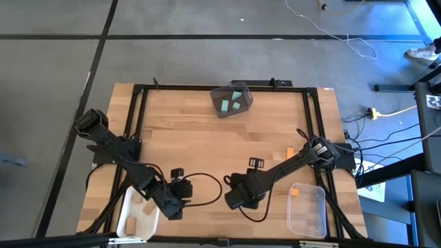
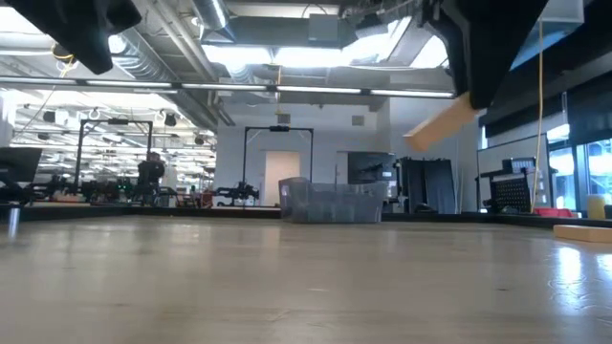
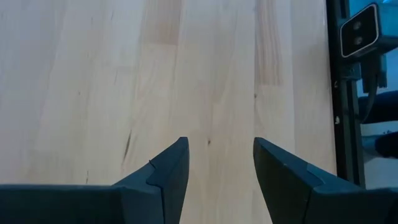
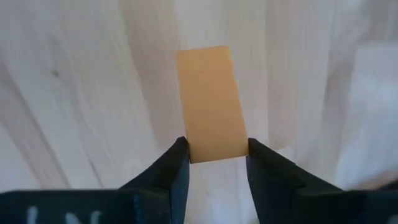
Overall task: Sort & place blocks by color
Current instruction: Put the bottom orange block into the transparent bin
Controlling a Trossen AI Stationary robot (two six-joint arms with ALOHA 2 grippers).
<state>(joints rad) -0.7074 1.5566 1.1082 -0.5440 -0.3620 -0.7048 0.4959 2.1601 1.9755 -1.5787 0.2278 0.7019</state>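
An orange block (image 4: 208, 102) is lifted above the table, with my right gripper (image 4: 214, 149) shut on it. In the high view that gripper (image 1: 236, 200) is near the table's front edge, at the middle. In the low view the orange block (image 2: 442, 124) sticks out slanting below the dark fingers. My left gripper (image 3: 217, 152) is open over bare wood with nothing between its fingers; it hangs beside the white bin (image 1: 127, 224) at the front left. Teal blocks (image 1: 231, 103) lie in the dark grey bin (image 1: 242, 91) at the far edge. One orange block (image 1: 290, 153) lies on the table. My right gripper pinches the orange block by its two long sides (image 4: 194, 149), close to one short end, between its two fingertips. The fingers point steeply down and lie along the block. The rest of the block juts out past the fingertips, tilted and clear of the table.
A clear bin (image 1: 317, 222) stands at the front right with an orange block (image 1: 294, 193) in it. The white bin holds something tan (image 1: 147, 207). A black frame (image 1: 207, 87) runs round the table. The middle of the table is bare wood.
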